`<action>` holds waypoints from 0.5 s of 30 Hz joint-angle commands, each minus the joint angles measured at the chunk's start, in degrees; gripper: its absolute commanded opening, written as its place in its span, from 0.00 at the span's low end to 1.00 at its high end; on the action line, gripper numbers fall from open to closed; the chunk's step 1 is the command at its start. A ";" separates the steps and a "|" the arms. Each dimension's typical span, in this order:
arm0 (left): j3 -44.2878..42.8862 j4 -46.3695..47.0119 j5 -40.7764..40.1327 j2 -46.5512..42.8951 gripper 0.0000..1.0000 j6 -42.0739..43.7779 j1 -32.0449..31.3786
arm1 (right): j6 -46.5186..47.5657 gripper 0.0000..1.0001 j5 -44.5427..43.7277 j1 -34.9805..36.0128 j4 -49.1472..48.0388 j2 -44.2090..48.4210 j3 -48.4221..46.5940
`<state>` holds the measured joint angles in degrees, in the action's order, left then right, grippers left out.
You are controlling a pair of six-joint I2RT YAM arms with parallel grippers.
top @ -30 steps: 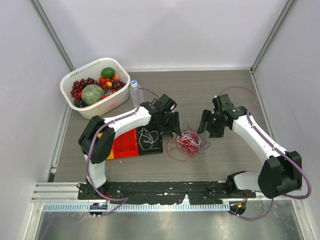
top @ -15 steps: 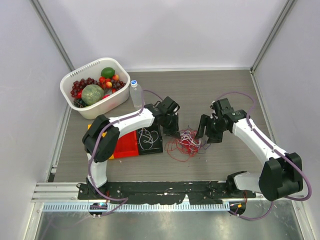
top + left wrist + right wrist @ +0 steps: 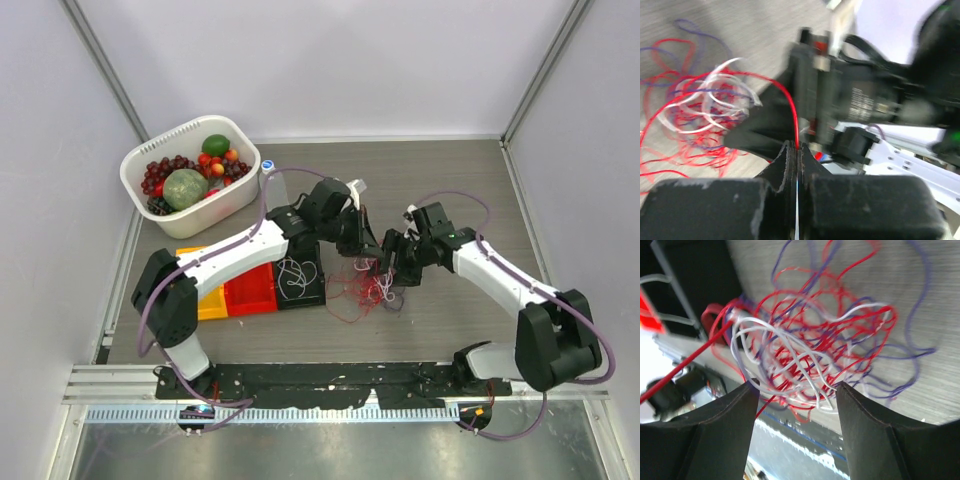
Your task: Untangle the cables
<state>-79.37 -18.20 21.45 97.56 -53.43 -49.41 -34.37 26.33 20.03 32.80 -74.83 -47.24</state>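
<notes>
Nearest us in the overhead view, a yellow bin (image 3: 208,303), a red bin (image 3: 252,290) and a black bin (image 3: 308,290) sit side by side on the grey surface (image 3: 450,170). A loose white cable (image 3: 292,272) lies curled in the black one.

Just right of the black bin lies the heap of cables (image 3: 372,288), red, white and purple strands looped through one another on the surface. Both arms reach in over it from opposite sides.

The left claw (image 3: 368,262) hangs above the heap's left part. In its wrist view we see the left claw (image 3: 796,150) pressed together, pinching a single red cable (image 3: 795,115). This cable arches up from the fingertips and runs back down into the heap (image 3: 695,115).

The right claw (image 3: 392,265) sits just beside it, over the heap's right part. From its wrist camera, the right claw (image 3: 795,387) is spread wide, with the tangle (image 3: 810,360) showing between the two fingers. We cannot tell whether either finger touches a strand.

Farther back stands a clear bottle (image 3: 272,185) with a blue cap. Beside it, at the far left corner, is a white basket (image 3: 215,212) filled with fruit (image 3: 186,188).
</notes>
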 commanded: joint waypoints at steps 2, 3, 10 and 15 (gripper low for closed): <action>-8.59 10.29 6.14 -5.79 0.00 -2.12 -2.62 | -5.53 0.66 -13.19 1.33 -3.71 -5.68 -0.56; -10.35 10.29 6.15 -6.67 0.00 -1.68 -2.71 | -5.62 0.65 -15.23 1.06 -2.14 -6.64 -1.26; -27.74 12.83 2.73 -10.11 0.00 0.43 -2.80 | -5.10 0.62 -25.01 -8.31 1.48 -7.53 0.22; -44.68 9.69 -1.32 -6.95 0.00 4.46 -2.71 | 0.51 0.62 -25.62 -18.00 3.40 -7.61 0.49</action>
<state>-110.87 -13.39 22.94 91.96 -52.56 -52.31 -38.52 6.52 7.38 32.71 -82.13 -46.78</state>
